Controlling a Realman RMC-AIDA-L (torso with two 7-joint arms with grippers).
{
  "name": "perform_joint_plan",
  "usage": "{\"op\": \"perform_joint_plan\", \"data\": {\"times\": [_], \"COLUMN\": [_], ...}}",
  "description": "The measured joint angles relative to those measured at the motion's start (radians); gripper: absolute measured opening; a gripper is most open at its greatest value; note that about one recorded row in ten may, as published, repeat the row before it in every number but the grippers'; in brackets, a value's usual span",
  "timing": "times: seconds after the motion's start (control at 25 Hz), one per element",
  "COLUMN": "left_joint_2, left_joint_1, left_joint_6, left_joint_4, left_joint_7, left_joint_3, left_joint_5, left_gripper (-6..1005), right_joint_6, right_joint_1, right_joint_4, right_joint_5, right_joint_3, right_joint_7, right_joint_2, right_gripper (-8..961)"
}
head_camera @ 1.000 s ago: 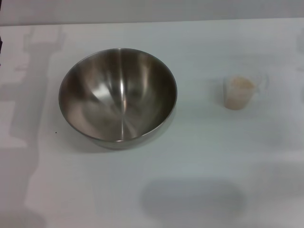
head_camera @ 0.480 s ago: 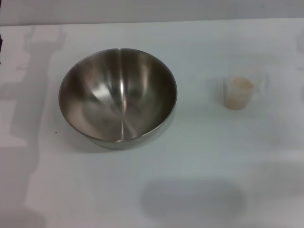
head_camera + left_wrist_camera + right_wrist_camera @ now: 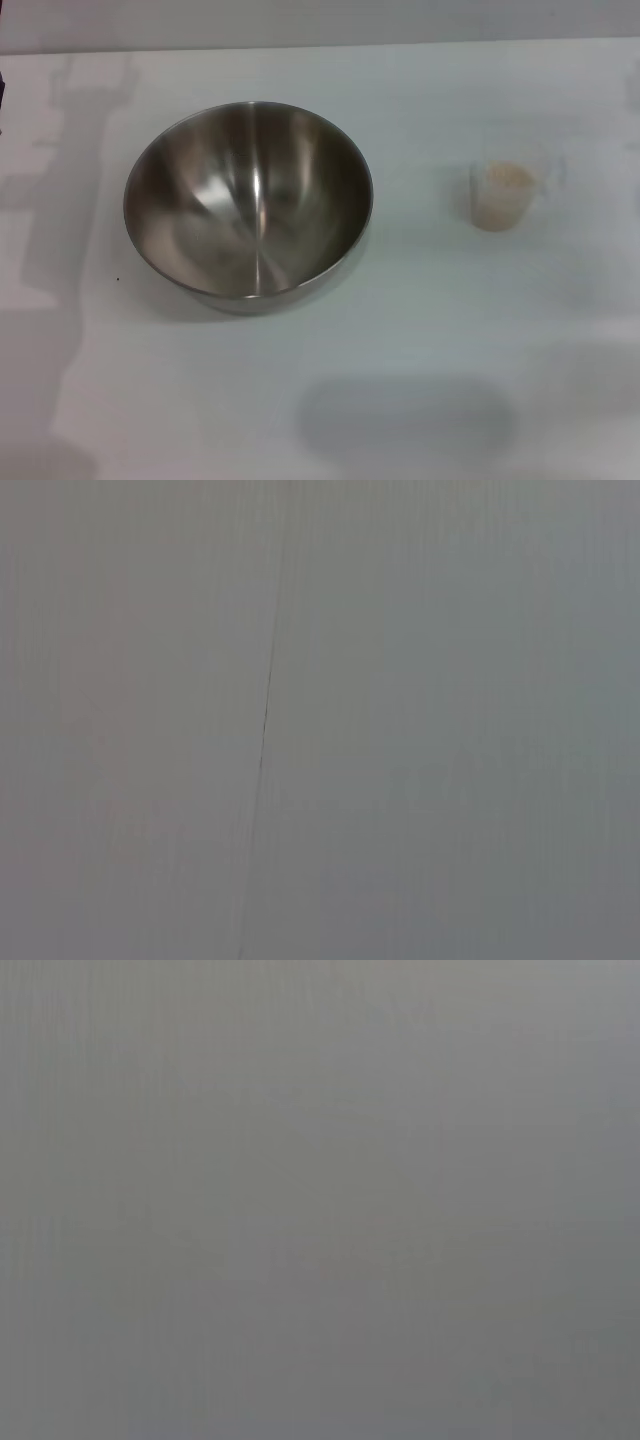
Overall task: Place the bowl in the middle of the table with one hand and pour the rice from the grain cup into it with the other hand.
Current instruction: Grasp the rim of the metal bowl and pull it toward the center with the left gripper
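A large stainless-steel bowl point(image 3: 248, 198) stands upright on the white table point(image 3: 420, 330), left of centre in the head view, with nothing inside it. To its right, well apart, the small clear grain cup point(image 3: 500, 193) stands upright, holding pale rice point(image 3: 507, 177) up to near its rim, handle turned to the right. Neither gripper shows in the head view. Both wrist views show only a plain grey surface, the left one with a thin dark line point(image 3: 266, 720) running across it.
Soft shadows lie along the table's left side and near its front edge. The table's far edge point(image 3: 320, 47) meets a grey wall at the top of the head view.
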Motion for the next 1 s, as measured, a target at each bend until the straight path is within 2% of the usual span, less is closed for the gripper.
{"op": "perform_joint_plan", "data": {"times": [0.88,1.0], "left_joint_2": [-0.002,0.003], "left_joint_1": [0.002,0.006], "left_joint_6": [-0.032,-0.098], "left_joint_4": [-0.002,-0.046], "left_joint_7": [-0.005,-0.005], "left_joint_3": [0.000,0.000], "left_joint_5": [0.002,0.006], "left_gripper": [840,840], "right_joint_6": [0.000,0.000], "right_joint_1": [-0.002,-0.002], "right_joint_4": [0.000,0.000], "right_joint_5": [-0.004,-0.004], "right_joint_3": [0.000,0.000], "right_joint_7": [0.000,0.000], "right_joint_2": [0.001,0.001], "right_gripper": [675,675]}}
